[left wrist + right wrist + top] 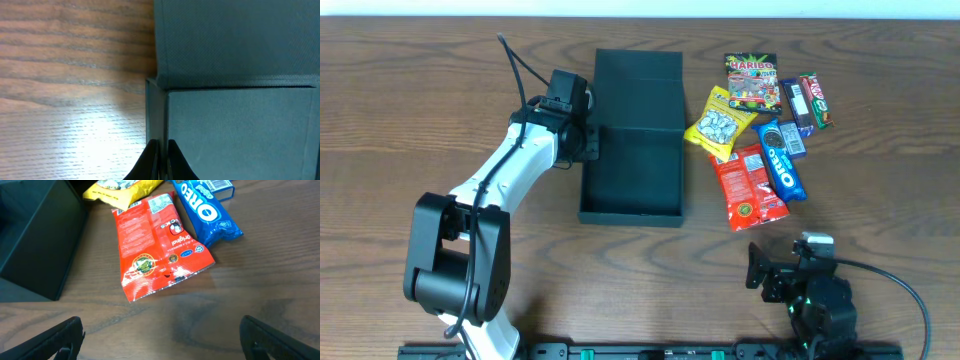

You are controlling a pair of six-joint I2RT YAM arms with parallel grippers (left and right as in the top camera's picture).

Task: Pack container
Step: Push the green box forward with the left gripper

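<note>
The container (632,170) is a dark teal box in the middle of the table, its lid flap (638,88) folded open toward the back. My left gripper (588,142) is shut on the container's left wall near the hinge. In the left wrist view the two black fingers of that gripper (161,146) pinch the thin wall (156,110), with the box floor (240,135) to the right. My right gripper (775,275) hangs open near the front right, holding nothing. In the right wrist view this gripper (162,337) stands wide over bare wood, short of a red packet (157,245).
Snacks lie right of the box: a Haribo bag (751,80), a yellow packet (720,122), a red packet (748,187), a blue Oreo pack (782,160), a dark blue bar (793,108) and a red bar (816,100). The box corner (35,240) shows left of my right gripper.
</note>
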